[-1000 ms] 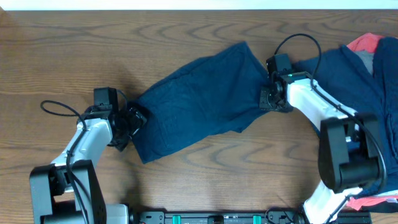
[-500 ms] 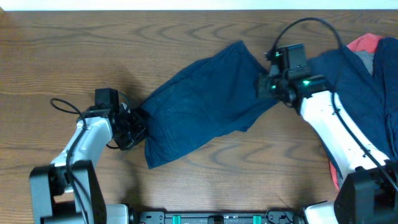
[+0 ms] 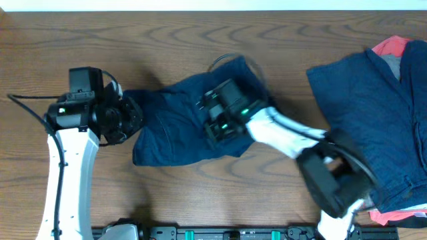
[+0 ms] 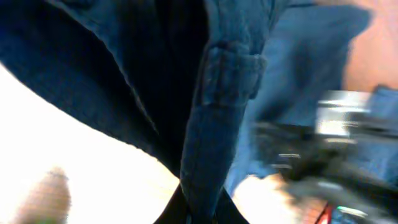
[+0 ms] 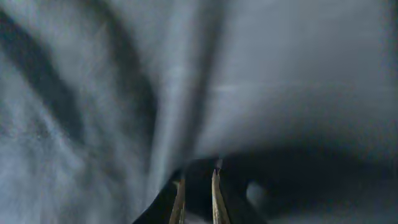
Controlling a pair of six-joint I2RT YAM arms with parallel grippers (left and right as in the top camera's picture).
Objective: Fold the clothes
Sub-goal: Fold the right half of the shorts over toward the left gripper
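Observation:
One piece of the clothes, a navy-blue garment [image 3: 173, 127], lies bunched at the table's middle. My left gripper [image 3: 133, 121] is shut on its left edge; in the left wrist view a seamed strip of the fabric [image 4: 217, 124] runs down into the gripper [image 4: 205, 210]. My right gripper [image 3: 209, 131] reaches across onto the garment's middle. The right wrist view is blurred, with navy cloth [image 5: 124, 93] filling it and the gripper [image 5: 198, 185] slightly open with nothing between its fingers. More navy clothes [image 3: 363, 100] lie heaped at the right, with a coral-red piece [image 3: 393, 45] at the top.
The wooden table [image 3: 67, 47] runs left and back to a white edge [image 3: 200, 5]. The right arm [image 3: 293, 140] stretches low across the table's front centre. A dark rail [image 3: 233, 233] runs along the front edge.
The right gripper has swept left from the garment's right edge to its middle, passing over the cloth. The left gripper closed on the left edge and lifted it; the garment is shorter and bunched.

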